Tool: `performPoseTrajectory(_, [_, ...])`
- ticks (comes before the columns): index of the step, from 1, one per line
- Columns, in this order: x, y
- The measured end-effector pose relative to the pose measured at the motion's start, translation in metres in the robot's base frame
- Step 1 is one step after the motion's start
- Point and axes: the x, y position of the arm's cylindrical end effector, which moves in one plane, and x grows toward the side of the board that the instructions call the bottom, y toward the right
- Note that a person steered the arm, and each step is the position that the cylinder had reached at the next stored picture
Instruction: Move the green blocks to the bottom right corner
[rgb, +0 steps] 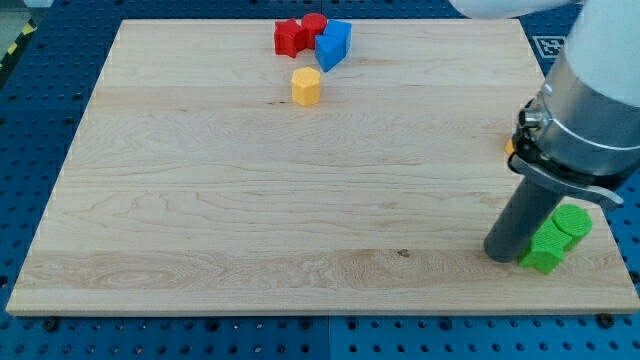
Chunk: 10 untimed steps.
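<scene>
Because the green blocks sit so near the board's bottom-right edge, we judge the main risk to be overshoot: a further push toward the view's right or bottom could slide one off the wood onto the blue table. A glancing contact could also split the pair.

Item, green cylinder: round top, upright, bright green. Item, green block: angular, exact shape unclear, touching the cylinder on its lower-left side. Both lie in the bottom right corner, so we judge the task nearly done.

Item, my tip: dark rod end, against the angular green block from the view's left. We carry no gripper, so nothing opens or shuts.

Item, yellow block: hexagonal, top centre. Items, red blocks and blue blocks: clustered at the view's top, well apart from the greens.
</scene>
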Motion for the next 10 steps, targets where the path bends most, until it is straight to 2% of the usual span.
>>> performPoseTrajectory(2, [-0.042,0.005])
performPoseTrajectory(5, [-0.005,0.03])
performPoseTrajectory(6, [-0.021,0.026])
performPoseTrajectory(7, [-0.056,0.028])
performPoseTrajectory(8, [-0.065,0.051])
performPoseTrajectory(10, [-0.034,0.098])
